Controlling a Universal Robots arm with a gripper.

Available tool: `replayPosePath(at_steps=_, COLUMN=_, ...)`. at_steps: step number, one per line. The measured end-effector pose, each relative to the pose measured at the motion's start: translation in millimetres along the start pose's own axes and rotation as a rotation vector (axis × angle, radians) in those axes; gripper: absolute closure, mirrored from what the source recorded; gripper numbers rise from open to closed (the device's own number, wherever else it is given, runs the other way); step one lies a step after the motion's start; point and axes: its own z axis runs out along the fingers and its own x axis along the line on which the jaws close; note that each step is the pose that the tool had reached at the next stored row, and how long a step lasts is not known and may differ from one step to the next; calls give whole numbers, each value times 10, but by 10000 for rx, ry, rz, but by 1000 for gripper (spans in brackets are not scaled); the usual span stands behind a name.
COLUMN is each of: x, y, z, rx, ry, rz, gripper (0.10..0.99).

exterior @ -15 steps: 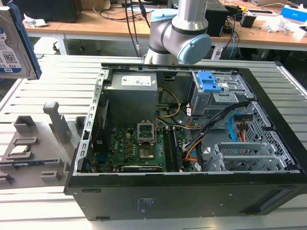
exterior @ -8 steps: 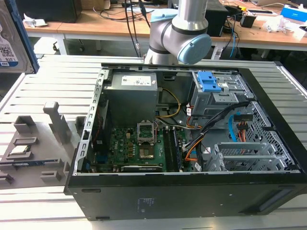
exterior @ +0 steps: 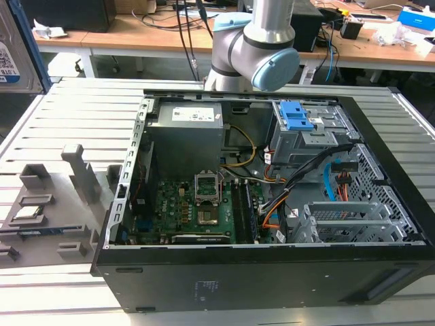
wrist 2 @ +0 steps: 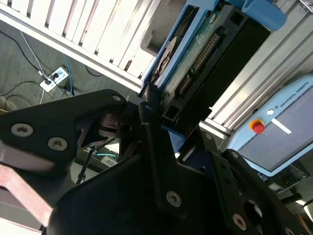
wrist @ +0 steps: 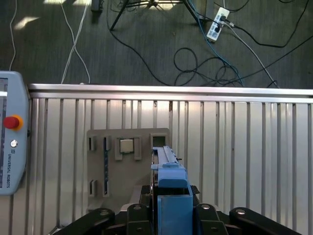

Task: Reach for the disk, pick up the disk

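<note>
Claw: in the first wrist view I see the claw [wrist: 171,193] closed on the disk, with black parts on both sides of the blue frame. In the second wrist view one of its fingers [wrist 2: 152,137] lies against the disk's end.
Disk: the disk [wrist: 172,178] is held edge-on, clear of the table. The second wrist view shows the disk [wrist 2: 195,54] from its circuit-board side, with the blue frame along one edge. In the exterior view I see the labelled face of the disk [exterior: 5,60] at the exterior view's left edge, well apart from the PC case.
Fixture: the grey fixture [wrist: 122,166] lies on the table past the disk, and the disk's far end overlaps one of its slots. I cannot tell whether they touch.
Chip: the chip [wrist: 126,145] sits in a fixture pocket, just beside that slot.
Table: the slatted metal table [wrist: 244,161] carries the fixture [exterior: 75,183] and the open PC case [exterior: 272,272].
Pendant: the pendant [wrist: 12,132] with its red button rests at the table's side.
Arm: the arm [exterior: 262,47] rises behind the case.
Floor: cables and a power strip [wrist: 216,23] lie beyond the table's edge.
</note>
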Motion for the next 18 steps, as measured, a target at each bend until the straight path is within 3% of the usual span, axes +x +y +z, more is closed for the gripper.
replayPosePath(at_steps=18, x=5, y=5, z=-316, rx=-31, ry=-1, rz=0, gripper=722)
